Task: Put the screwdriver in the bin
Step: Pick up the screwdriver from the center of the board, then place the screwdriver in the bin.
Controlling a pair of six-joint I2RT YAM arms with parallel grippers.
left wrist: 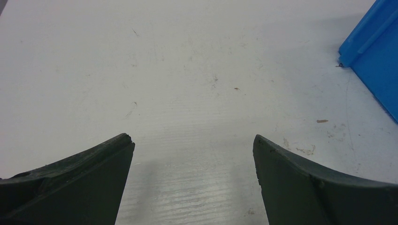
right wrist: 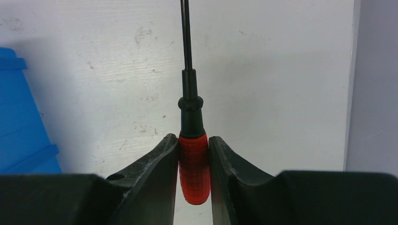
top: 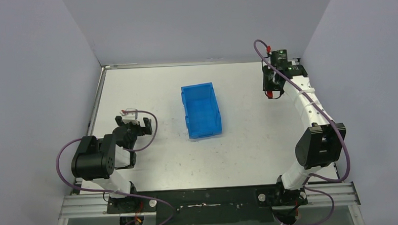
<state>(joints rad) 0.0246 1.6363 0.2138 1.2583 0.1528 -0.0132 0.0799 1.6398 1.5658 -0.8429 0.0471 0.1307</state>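
The screwdriver (right wrist: 193,164) has a red handle and a thin black shaft. My right gripper (right wrist: 193,138) is shut on the red handle, with the shaft pointing away from the wrist. In the top view this gripper (top: 273,89) is at the far right of the table, well to the right of the blue bin (top: 202,110). The bin is open at the top, and its edge shows at the left of the right wrist view (right wrist: 19,117). My left gripper (top: 131,126) is open and empty near the left side, above bare table (left wrist: 193,140). A bin corner (left wrist: 375,61) shows to its right.
The white table (top: 150,89) is boxed in by grey walls at the left, back and right. The right wall (right wrist: 375,93) stands close beside the right gripper. Purple cables loop round both arms.
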